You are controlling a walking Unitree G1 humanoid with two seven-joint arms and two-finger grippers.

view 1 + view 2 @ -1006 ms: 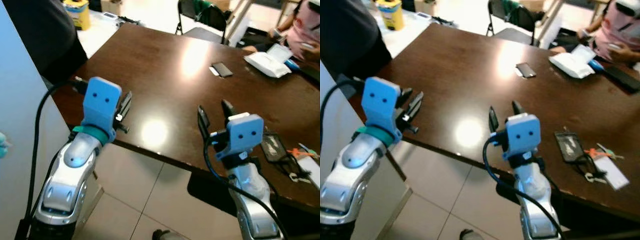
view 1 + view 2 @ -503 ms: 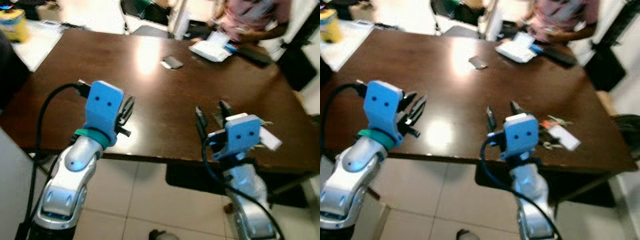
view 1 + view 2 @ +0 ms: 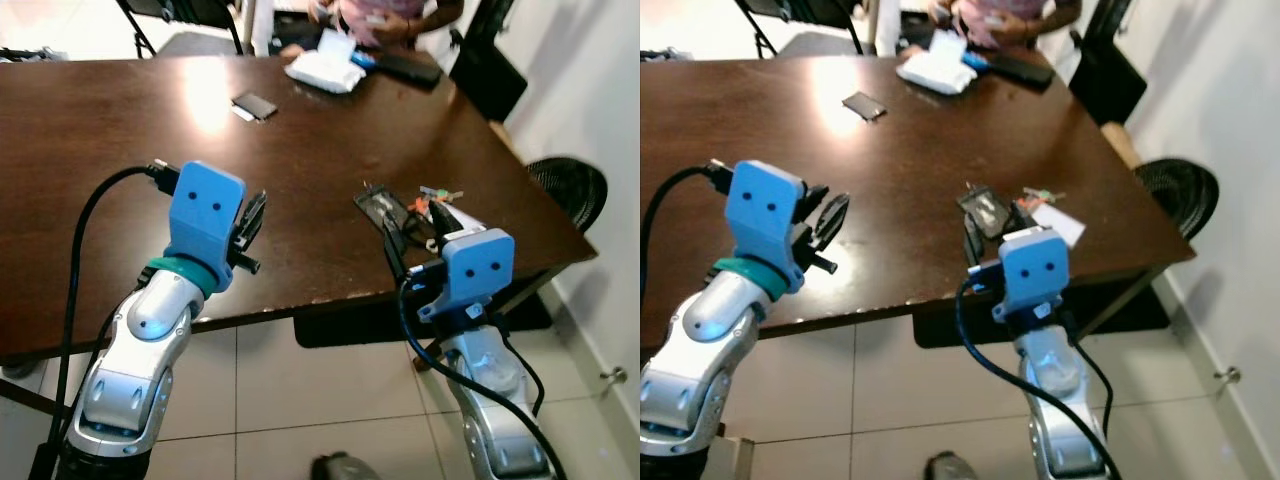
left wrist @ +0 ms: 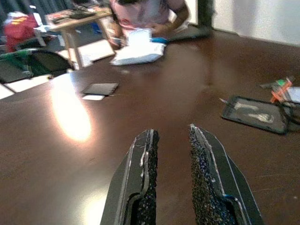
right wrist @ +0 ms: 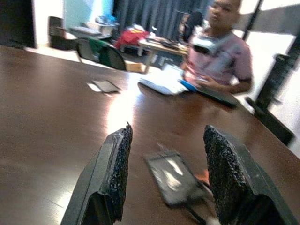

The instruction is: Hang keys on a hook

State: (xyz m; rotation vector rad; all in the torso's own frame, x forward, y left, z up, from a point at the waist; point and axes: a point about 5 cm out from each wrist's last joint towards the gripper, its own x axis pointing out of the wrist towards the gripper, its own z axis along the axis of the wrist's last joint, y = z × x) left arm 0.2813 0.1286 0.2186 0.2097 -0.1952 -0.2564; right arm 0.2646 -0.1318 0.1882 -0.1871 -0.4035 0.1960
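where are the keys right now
In the left eye view the keys lie on the brown table near its right edge, beside a flat black card holder, just ahead of the open right gripper.

Lighting is bright and even. A strong white glare patch lies on the dark table (image 3: 330,140) just beside the small black card (image 3: 254,105), with a fainter reflection nearer the table's front edge. Head views are fairly sharp. The right wrist view is soft, the person (image 5: 220,56) beyond the table blurred.
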